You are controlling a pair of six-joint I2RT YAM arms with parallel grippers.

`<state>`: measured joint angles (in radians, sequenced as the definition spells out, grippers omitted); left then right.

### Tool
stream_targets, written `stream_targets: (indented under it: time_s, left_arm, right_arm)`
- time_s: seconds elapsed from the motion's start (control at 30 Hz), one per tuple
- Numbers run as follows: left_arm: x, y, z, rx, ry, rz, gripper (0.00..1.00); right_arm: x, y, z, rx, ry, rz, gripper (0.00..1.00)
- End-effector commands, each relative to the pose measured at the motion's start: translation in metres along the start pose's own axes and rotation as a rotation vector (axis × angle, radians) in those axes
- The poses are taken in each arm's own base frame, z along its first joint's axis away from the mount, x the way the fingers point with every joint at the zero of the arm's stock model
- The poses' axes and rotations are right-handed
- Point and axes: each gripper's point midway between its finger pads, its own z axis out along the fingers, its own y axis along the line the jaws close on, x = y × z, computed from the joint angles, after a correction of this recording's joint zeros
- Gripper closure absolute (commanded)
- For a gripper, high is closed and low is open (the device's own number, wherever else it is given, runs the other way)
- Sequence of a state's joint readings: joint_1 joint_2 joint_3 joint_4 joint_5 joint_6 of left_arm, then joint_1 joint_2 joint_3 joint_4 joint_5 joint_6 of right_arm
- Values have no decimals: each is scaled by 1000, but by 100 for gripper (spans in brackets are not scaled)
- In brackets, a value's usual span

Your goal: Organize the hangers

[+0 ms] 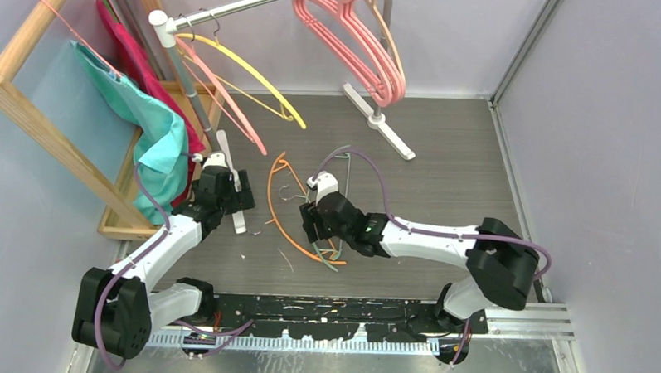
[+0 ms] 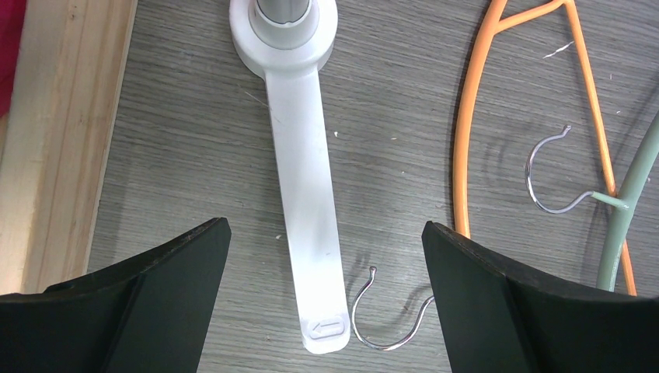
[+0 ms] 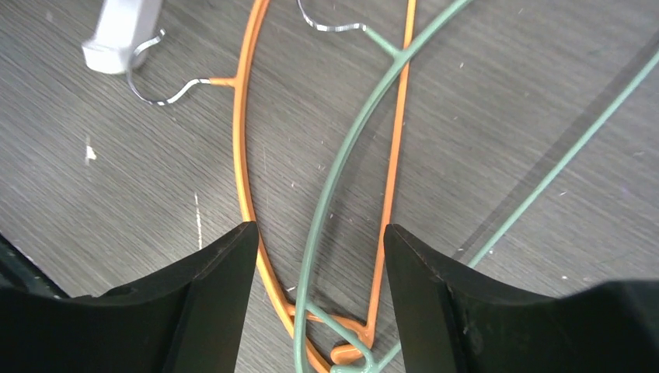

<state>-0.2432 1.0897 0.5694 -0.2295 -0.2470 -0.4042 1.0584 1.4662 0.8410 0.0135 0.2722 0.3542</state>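
A thin orange wire hanger (image 1: 270,197) and a thin grey-green wire hanger (image 3: 342,155) lie crossed on the grey wood-grain floor (image 1: 444,174), between the two arms. The right gripper (image 3: 320,229) hangs over their overlapping bars, jaws spread wide and gripping nothing. To the left, the left gripper (image 2: 326,229) is even wider apart and empty above the long white plastic foot (image 2: 307,155) of the rack. At the far side, thick pink plastic hangers (image 1: 373,55), a thin yellow hanger (image 1: 256,76) and thin pink hangers (image 1: 231,100) hang from the silver metal rail (image 1: 234,9).
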Motion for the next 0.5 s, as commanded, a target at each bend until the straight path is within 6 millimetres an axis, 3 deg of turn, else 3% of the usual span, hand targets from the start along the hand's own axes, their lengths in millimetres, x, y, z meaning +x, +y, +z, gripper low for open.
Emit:
stream_targets:
  time_s: [0.0, 0.27, 0.47]
  left_arm:
    - [-11, -5, -3, 14, -39, -5, 2]
    - [-11, -4, -4, 18, -42, -8, 2]
    - [-11, -5, -4, 18, -40, -6, 2]
  right_arm:
    - [8, 15, 16, -34, 8, 34, 35]
    - [31, 15, 43, -11, 76, 19, 45]
    - [47, 12, 53, 6, 110, 28, 52]
